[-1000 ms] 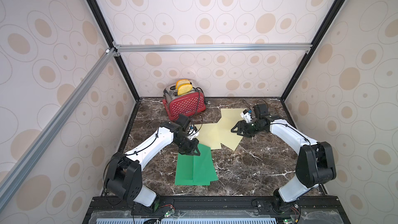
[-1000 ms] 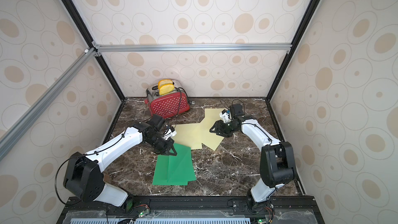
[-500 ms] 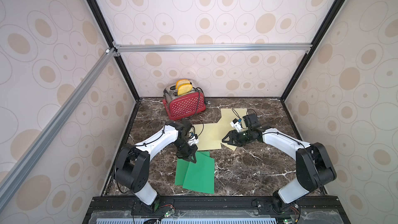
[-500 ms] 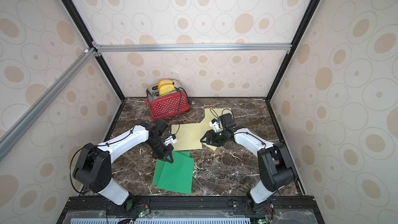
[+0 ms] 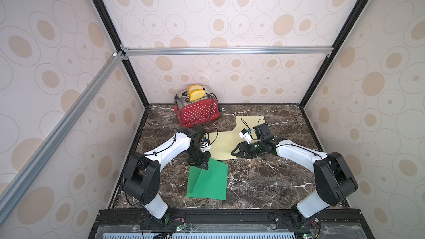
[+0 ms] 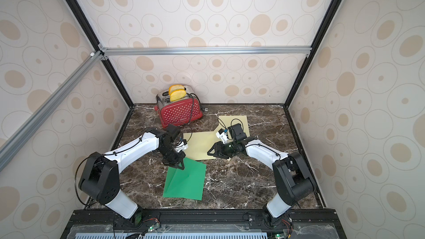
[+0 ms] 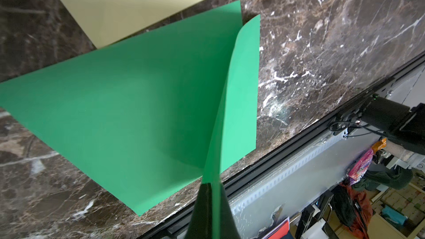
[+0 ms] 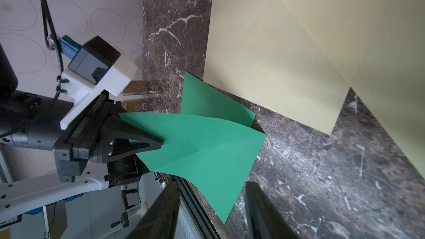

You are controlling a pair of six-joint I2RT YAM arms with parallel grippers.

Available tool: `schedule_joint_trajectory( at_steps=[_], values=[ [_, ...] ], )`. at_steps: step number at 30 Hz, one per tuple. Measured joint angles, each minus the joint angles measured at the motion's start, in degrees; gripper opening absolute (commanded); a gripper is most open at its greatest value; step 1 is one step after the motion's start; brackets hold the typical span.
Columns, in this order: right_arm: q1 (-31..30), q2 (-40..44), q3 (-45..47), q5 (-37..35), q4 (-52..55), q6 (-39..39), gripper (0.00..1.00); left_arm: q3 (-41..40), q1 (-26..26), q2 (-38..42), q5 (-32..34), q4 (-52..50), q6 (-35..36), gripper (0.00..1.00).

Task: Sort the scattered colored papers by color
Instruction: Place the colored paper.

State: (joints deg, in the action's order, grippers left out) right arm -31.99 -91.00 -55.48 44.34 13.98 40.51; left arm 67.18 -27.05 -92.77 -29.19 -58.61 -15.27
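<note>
Two green papers (image 5: 207, 180) (image 6: 186, 180) lie overlapped at the front middle of the marble table. My left gripper (image 5: 203, 165) (image 6: 180, 166) (image 7: 212, 187) is shut on the far corner of the upper green sheet (image 7: 234, 102) (image 8: 207, 143), which curves up from the flat green sheet (image 7: 128, 111) under it. Cream-yellow papers (image 5: 223, 144) (image 6: 200, 144) (image 8: 264, 54) overlap behind them, one more (image 5: 249, 123) (image 8: 379, 42) farther back. My right gripper (image 5: 235, 152) (image 6: 210, 152) (image 8: 211, 185) hovers open at the cream sheet's front right corner, holding nothing.
A red toaster (image 5: 199, 111) (image 6: 180, 111) with two yellow toast slices (image 5: 196, 93) stands at the back left, its black cord hanging over it. The black front rail (image 7: 299, 139) runs just past the green sheets. Patterned walls enclose three sides.
My left gripper pulled the green sheet toward the front, over the other green one. My right gripper moved left and forward across the cream papers, its jaws narrowing a little.
</note>
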Motion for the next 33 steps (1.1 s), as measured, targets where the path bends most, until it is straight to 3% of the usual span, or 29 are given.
schedule_joint_trajectory(
  at_steps=[15,33],
  values=[
    [-2.4,-3.5,1.1,1.5,-2.8,0.2,0.52,-1.0,0.8,0.0,4.9,0.7,-1.4,0.00],
    [-5.9,-8.8,0.4,2.3,-7.6,2.7,0.51,-0.4,1.8,-1.1,5.9,-1.7,1.0,0.00]
  ],
)
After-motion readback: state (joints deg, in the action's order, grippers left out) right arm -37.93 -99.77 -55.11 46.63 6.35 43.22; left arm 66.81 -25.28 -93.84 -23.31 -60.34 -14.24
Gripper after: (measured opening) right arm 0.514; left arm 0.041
